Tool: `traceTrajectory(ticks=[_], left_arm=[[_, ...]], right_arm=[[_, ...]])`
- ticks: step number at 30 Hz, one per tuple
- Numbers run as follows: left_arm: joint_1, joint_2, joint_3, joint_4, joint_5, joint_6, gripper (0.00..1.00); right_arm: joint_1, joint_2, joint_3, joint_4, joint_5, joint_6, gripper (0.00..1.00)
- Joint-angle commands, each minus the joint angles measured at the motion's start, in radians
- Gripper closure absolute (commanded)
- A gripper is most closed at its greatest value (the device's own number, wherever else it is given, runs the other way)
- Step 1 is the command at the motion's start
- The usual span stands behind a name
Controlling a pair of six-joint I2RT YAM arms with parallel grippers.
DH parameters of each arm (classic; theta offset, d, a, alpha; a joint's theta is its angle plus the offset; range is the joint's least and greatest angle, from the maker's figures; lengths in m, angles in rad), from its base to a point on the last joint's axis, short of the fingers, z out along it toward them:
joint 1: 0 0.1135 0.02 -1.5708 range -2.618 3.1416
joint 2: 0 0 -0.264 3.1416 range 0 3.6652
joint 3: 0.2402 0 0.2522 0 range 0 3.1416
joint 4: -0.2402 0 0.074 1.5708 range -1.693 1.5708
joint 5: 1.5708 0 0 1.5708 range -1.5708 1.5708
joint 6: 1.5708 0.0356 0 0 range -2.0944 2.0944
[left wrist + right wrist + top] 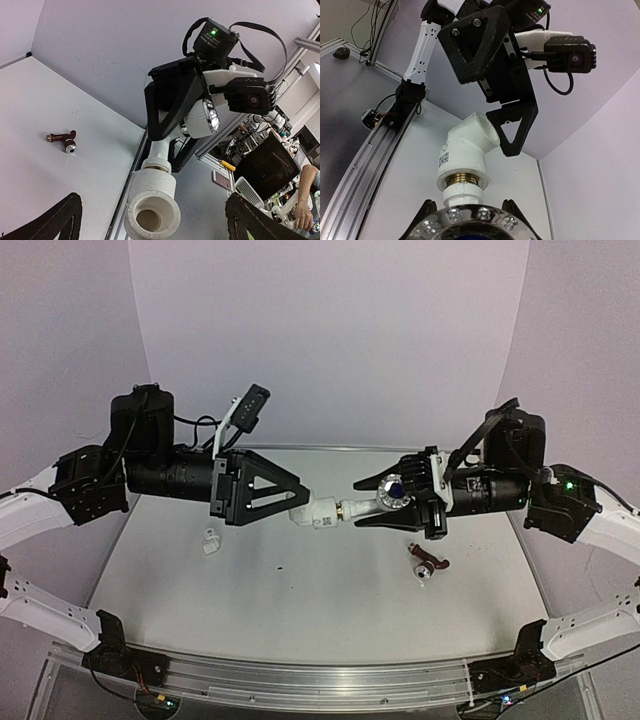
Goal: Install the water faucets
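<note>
Two robot arms are seen reaching toward each other above a pale tabletop (300, 610), meeting over its middle, closer to the far edge than to the near one.

A white faucet (385, 495) is held off the tabletop by the right hand (365, 502), whose two black fingers are clamped on it at its knob end. The round silvery knob with its blue centre is turned upward toward the overhead camera. The faucet is held roughly level, and its brass-coloured threaded end is pointed toward the left arm.

A white elbow fitting (320, 512) is seated on that brass end, with a narrow brass ring showing at the joint. The fitting's open mouth is turned toward the left arm.

The left hand (300, 502) is spread wide. In the left wrist view its fingers (62, 220) are seen far apart at either side of the fitting, with no contact visible.

Two loose parts are lying on the tabletop. A small white fitting (210, 543) is placed toward the left edge. A reddish-brown piece (428, 565) with a silvery round end is placed toward the right edge, below the right hand.
</note>
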Motion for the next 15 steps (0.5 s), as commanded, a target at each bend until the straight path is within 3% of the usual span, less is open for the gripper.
traceTrajectory(ticks=[1, 7, 15], left_arm=[[-0.002, 0.01, 0.044, 0.038, 0.11, 0.006, 0.0], [-0.002, -0.004, 0.013, 0.117, 0.218, -0.002, 0.01], [-0.006, 0.013, 0.011, 0.142, 0.304, -0.013, 0.11]], right_arm=[[0.0, 0.002, 0.043, 0.066, -0.02, 0.019, 1.0], [-0.001, 0.0, 0.033, 0.064, -0.007, 0.038, 1.0], [-0.001, 0.01, 0.049, 0.065, 0.025, 0.076, 1.0]])
